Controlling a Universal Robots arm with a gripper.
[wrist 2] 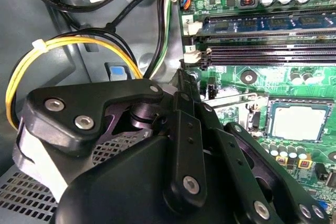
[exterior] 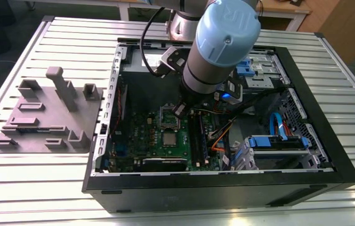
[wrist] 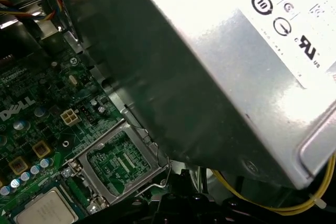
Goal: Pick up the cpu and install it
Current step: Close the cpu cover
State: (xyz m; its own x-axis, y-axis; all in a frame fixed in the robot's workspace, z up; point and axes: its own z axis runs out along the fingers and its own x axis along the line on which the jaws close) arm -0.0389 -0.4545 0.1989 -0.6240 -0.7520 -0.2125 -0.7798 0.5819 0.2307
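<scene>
- The cpu (exterior: 167,138) lies flat on the green motherboard (exterior: 138,131) inside the open computer case (exterior: 348,175), with its silvery metal top facing up.
- It is square, so it has no long axis. In the second wrist view its edges (wrist 2: 298,122) run in line with the long memory sticks (wrist 2: 268,24).
- It sits in the open cpu socket (exterior: 168,117), beside the raised metal frame, on the side nearer the exterior camera. In the first wrist view the green board shows through the socket's open metal frame, with the cpu (wrist: 44,211) next to it.
- The end effector (exterior: 181,111) hangs low over the board, by the socket's edge toward the memory slots, and is apart from the cpu.
- The pictures do not show how far open it is. The cpu is not in its hold.
- The grey power supply box (wrist: 236,77) stands close by, and a yellow cable (wrist 2: 68,43) curves past the black linkages.
- The case rests on a slatted metal desk (exterior: 27,188). A grey parts fixture (exterior: 45,117) lies on the desk at the exterior view's left.
</scene>
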